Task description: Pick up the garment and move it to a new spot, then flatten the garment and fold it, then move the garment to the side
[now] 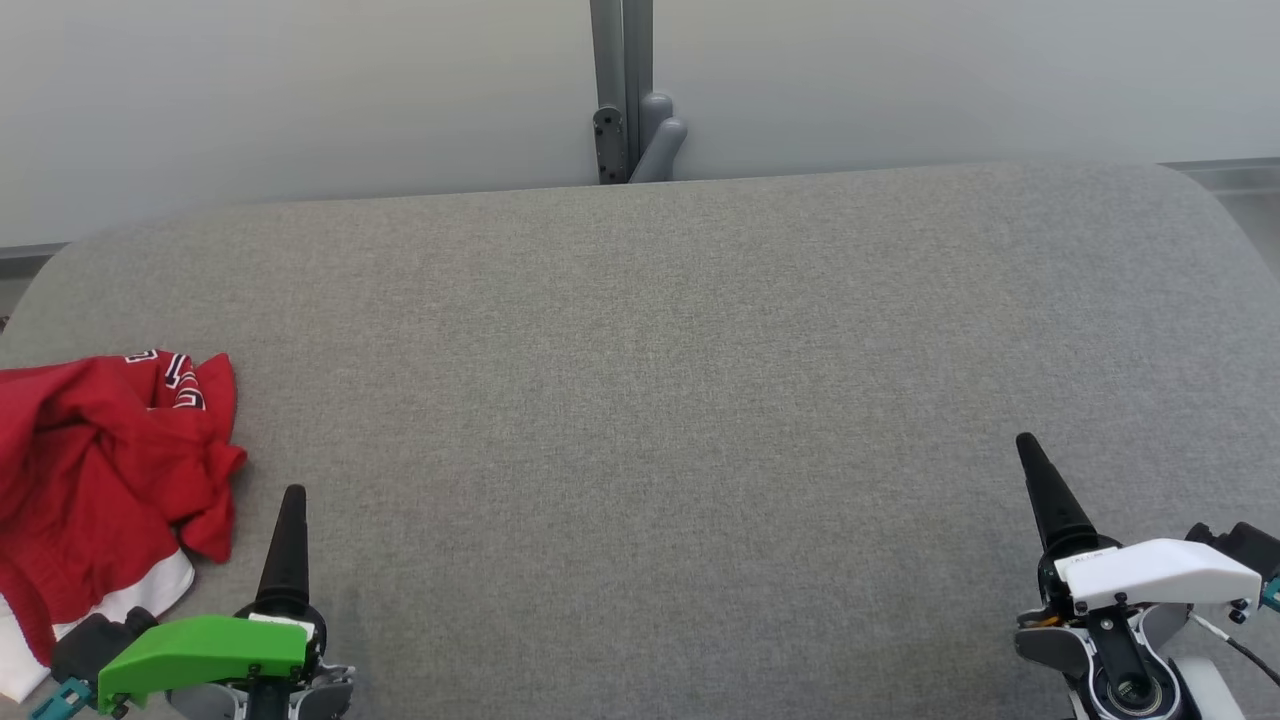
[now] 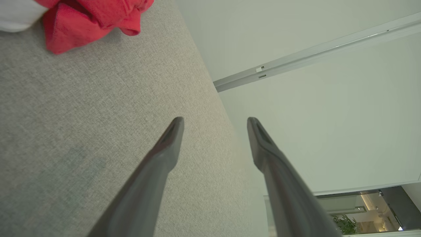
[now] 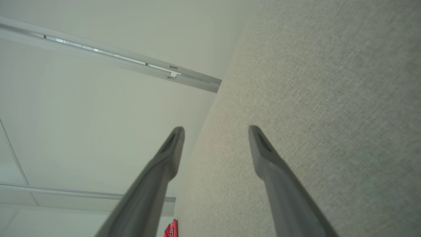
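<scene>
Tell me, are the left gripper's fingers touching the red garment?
Apart. In the left wrist view, bare grey surface lies between the left gripper's open fingers and the red garment.

Seemingly an office or lab-like test space; plain pale partition walls [image 1: 300, 100] joined by a grey metal post [image 1: 620, 60] stand behind a wide grey fabric-covered table [image 1: 640, 400]; beyond a wall's edge, a lit room [image 2: 371, 210] with a potted plant [image 2: 345, 224] and ceiling lights.
</scene>
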You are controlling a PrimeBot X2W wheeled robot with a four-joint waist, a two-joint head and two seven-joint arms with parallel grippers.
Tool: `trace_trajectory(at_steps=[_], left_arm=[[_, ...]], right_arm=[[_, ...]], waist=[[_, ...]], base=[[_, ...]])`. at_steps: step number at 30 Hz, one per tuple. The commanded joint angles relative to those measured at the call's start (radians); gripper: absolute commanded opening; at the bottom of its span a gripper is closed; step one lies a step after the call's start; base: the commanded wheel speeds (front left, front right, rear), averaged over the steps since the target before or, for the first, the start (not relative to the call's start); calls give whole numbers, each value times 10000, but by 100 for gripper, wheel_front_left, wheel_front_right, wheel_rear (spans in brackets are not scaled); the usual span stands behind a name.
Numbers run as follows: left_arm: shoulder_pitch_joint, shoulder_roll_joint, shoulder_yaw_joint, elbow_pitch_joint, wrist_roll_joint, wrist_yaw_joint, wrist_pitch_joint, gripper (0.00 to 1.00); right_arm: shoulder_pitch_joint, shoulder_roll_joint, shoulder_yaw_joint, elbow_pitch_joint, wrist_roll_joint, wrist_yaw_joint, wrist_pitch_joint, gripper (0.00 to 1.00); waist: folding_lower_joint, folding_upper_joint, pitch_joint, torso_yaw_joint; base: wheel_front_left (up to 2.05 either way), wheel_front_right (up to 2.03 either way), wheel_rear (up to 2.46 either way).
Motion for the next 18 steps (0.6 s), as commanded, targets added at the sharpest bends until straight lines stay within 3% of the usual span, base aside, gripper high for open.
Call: trace_trajectory(at_steps=[1,18], left_arm=[[-321,114,-99,-172,667,83,-135,100],[-387,253,-670,-116,3603,506,-828,100]], right_arm=[[-306,-126,56,-175,-607,3,-153,100],[-440,-367,672,-42,-3136,4,-822,100]], waist=[[0,0,6,-5],[0,0,79,-36]], base=[[0,0,0],[0,0,0]])
